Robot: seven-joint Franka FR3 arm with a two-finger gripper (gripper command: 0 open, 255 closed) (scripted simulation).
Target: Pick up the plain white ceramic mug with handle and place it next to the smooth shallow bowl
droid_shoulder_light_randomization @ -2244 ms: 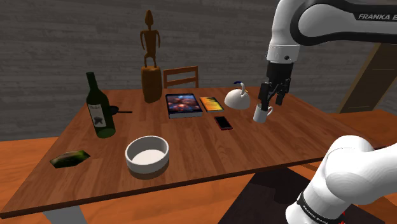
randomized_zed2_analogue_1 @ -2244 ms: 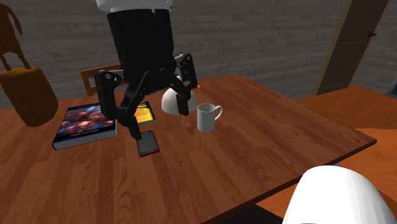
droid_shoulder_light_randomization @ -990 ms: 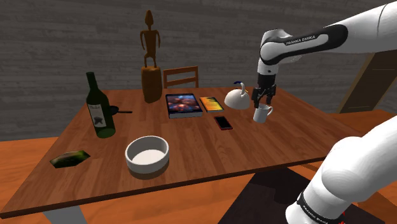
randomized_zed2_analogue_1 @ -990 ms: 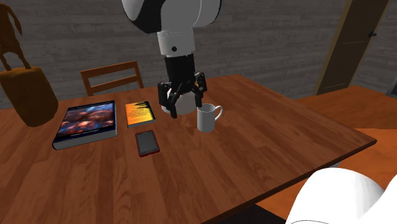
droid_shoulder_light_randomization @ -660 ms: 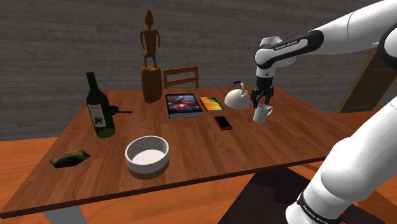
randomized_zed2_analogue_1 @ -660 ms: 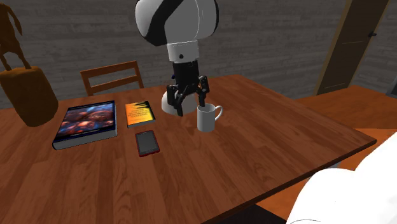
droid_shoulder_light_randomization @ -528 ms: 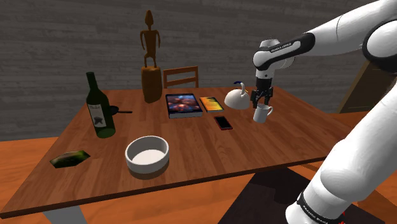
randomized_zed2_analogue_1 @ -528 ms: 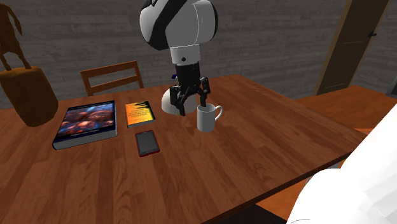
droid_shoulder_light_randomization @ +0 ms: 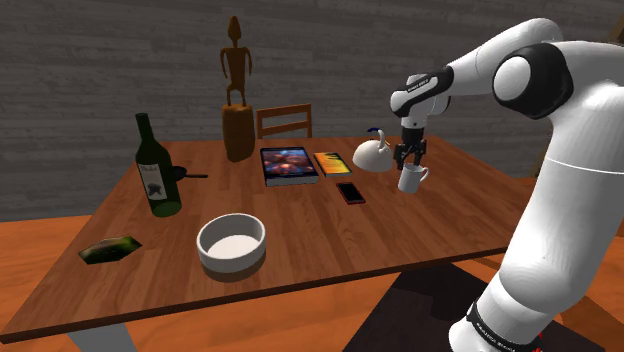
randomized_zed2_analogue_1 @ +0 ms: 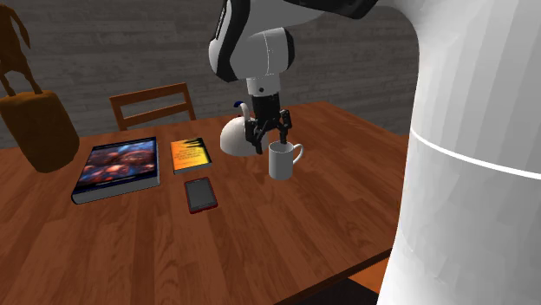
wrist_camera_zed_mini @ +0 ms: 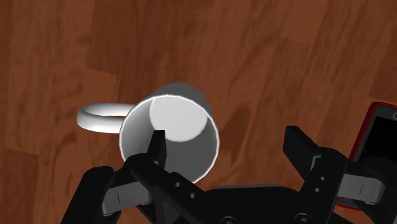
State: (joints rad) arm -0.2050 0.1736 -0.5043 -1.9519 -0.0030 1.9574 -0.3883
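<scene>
A plain white mug point(droid_shoulder_light_randomization: 411, 179) with a handle stands upright on the wooden table point(droid_shoulder_light_randomization: 300, 225), near the far edge at the shoulder view's right. My black gripper point(droid_shoulder_light_randomization: 410, 160) hangs open just above it, pointing down. In the wrist view one finger point(wrist_camera_zed_mini: 156, 147) lies over the mug point(wrist_camera_zed_mini: 172, 133) mouth and the other stands clear beside it, so the gripper point(wrist_camera_zed_mini: 226, 137) touches nothing. The second exterior view shows the gripper point(randomized_zed2_analogue_1: 269, 139) right over the mug point(randomized_zed2_analogue_1: 280, 160) rim. A shallow white bowl point(droid_shoulder_light_randomization: 216, 260) sits near the table's front edge, well toward the shoulder view's left.
A white teapot point(droid_shoulder_light_randomization: 371, 155) stands close behind the mug. A red phone point(droid_shoulder_light_randomization: 350, 192), an orange booklet point(droid_shoulder_light_randomization: 329, 163) and a picture book point(droid_shoulder_light_randomization: 288, 165) lie between mug and bowl. A green bottle point(droid_shoulder_light_randomization: 155, 170), a wooden figure point(droid_shoulder_light_randomization: 237, 95) and a chair point(droid_shoulder_light_randomization: 284, 120) stand further back.
The gripper has crept sideways and slightly down until it stands over the mug, still open. The arm's upper links have swung around. The mug has not moved.
</scene>
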